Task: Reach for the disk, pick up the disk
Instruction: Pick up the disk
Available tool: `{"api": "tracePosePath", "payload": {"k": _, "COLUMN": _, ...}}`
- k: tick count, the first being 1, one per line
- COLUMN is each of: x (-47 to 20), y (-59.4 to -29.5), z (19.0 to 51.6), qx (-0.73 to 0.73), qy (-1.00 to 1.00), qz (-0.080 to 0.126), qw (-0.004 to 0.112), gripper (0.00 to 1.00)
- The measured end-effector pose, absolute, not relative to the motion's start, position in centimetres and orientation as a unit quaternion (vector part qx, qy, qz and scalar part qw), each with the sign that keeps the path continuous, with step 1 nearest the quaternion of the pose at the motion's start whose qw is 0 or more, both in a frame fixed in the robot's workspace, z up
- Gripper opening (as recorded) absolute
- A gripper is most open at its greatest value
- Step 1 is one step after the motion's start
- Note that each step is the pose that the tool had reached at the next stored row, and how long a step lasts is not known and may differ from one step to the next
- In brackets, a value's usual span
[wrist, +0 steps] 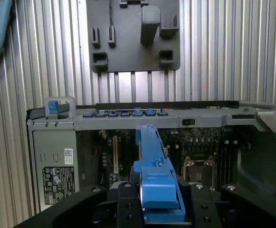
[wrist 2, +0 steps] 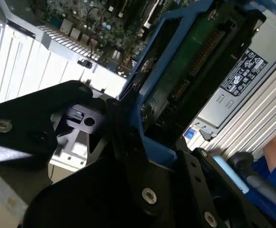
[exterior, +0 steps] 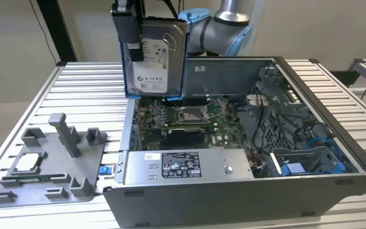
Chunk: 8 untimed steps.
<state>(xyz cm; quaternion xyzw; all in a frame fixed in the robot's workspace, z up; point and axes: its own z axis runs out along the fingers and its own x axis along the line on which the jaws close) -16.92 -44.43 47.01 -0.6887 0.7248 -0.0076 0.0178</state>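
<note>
Disk (exterior: 156, 55) upright in tool (exterior: 132, 28) — above open case (exterior: 335, 143)

Looks like a robotics lab or test cell for computer assembly, not a home or office. Set on a table (exterior: 87, 81) of ribbed aluminium profiles, with an opened desktop computer case (exterior: 247, 191) baring its motherboard (exterior: 183, 119) and power supply (exterior: 183, 164), and beside it a grey plastic fixture (exterior: 55, 162) with upright posts. Backed by plain pale walls and served by an industrial robot arm (exterior: 224, 24).
</note>
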Motion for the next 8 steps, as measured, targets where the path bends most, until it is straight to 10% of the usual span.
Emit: {"api": "tracePosePath", "payload": {"k": 8, "x": -14.5, "y": -45.6, "z": 46.9, "qx": -0.689, "qy": 0.725, "qz": -0.008, "qw": 0.018, "gripper": 0.00}}
